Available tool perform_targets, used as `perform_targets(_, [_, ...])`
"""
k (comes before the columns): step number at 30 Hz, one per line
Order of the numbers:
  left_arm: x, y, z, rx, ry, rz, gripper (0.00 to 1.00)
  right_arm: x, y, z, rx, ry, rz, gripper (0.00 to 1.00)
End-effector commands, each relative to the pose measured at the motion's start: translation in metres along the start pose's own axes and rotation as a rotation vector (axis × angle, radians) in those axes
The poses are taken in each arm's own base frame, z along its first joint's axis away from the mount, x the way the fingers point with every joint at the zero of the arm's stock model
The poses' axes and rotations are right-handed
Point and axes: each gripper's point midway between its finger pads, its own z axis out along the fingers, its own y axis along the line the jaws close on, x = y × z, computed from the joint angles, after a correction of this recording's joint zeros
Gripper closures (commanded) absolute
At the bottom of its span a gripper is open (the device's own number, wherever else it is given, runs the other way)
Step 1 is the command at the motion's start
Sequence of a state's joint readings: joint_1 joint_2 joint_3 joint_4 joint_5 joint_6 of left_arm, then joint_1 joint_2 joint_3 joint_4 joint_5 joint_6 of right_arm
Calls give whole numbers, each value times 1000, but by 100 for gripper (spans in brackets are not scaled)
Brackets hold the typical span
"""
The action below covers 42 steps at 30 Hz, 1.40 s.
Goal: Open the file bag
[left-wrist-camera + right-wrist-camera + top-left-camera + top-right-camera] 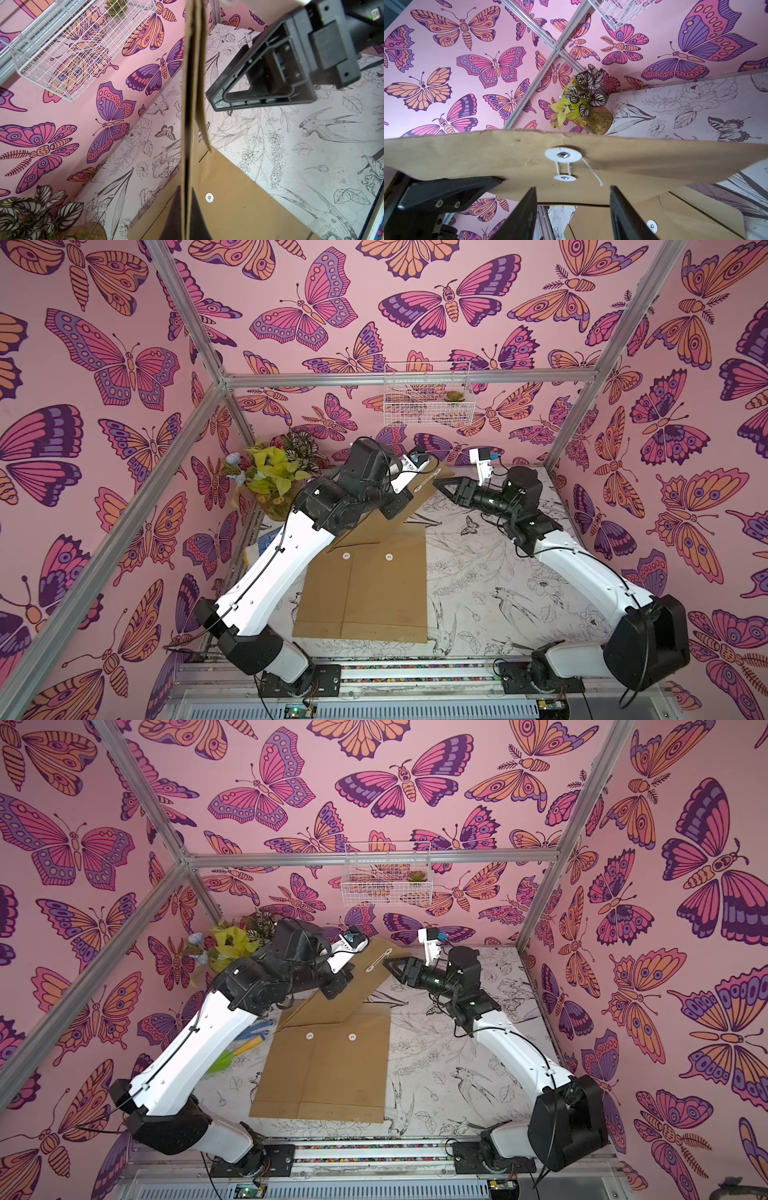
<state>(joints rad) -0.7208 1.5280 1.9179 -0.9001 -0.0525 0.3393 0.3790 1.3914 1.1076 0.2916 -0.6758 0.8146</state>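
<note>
Brown file bag (374, 585) lies flat on surface (498, 572), long axis near-to-far, mouth at far end. Left fingers (175, 218) pinch shut on a second bag, holding it raised. Right fingers (525, 207) abt half open, empty, w/ raised bag's string (591, 172) just ahead; right arm nearer.

White wire basket (415, 416) with succulent (453, 396) on butterfly wall (316, 315); potted plant (270, 472) in far left corner.

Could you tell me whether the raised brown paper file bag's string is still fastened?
Still fastened: white string spans both round white discs on the brown paper file bag; one end dangles loose.
</note>
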Motion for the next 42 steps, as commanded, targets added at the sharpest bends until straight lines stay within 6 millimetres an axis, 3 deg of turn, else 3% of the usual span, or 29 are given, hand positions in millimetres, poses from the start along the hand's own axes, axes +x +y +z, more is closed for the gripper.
perform_targets(1, [-5,0,-14,-3,-21,5,100,-5,13,6,-74,34,-15,43])
perform_targets(8, [-7,0,-19,-8,-32,8,100,-2,1,11,-40,52,7,50])
perform_targets(16, [-7,-3,-18,8,-32,10,100,-8,4,15,-59,40,23,60])
perform_targets(33, [-4,-2,-12,-1,-15,20,100,-4,-7,14,-2,49,27,100])
perform_targets(42, [0,-6,-11,17,-13,-6,100,-1,-20,7,73,51,20,100])
